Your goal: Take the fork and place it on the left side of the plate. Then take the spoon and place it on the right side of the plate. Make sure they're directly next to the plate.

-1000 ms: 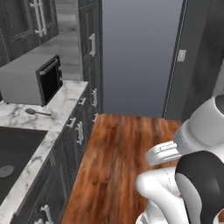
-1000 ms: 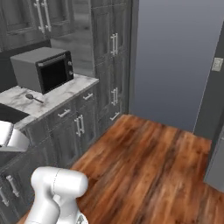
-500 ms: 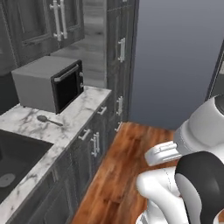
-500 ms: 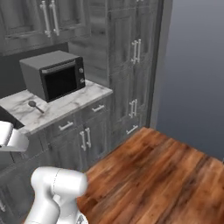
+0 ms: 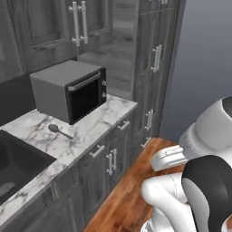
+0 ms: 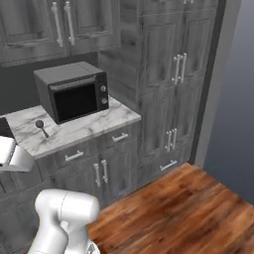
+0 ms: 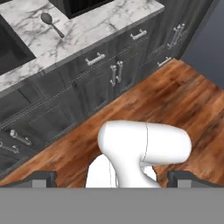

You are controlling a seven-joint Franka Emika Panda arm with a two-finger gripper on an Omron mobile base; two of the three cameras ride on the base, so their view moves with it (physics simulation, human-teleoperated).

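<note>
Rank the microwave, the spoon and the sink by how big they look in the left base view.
1. Microwave
2. Sink, cut off by the frame edge, so its rank against the microwave is unsure
3. Spoon, clearly smallest

The sink (image 5: 18,165) at nine o'clock in the left base view runs off the picture's left edge. The microwave (image 7: 83,5) at twelve o'clock in the hand view is cropped to its bottom strip. The spoon (image 6: 41,127) is small but shows its bowl and handle.

The arm (image 5: 181,199) is glossy white, built of smooth rounded tube segments. One joint (image 5: 209,190) is a dark, near-black rounded cap. The pincer's fingertips (image 7: 41,178) are small dark grey blocks.
</note>
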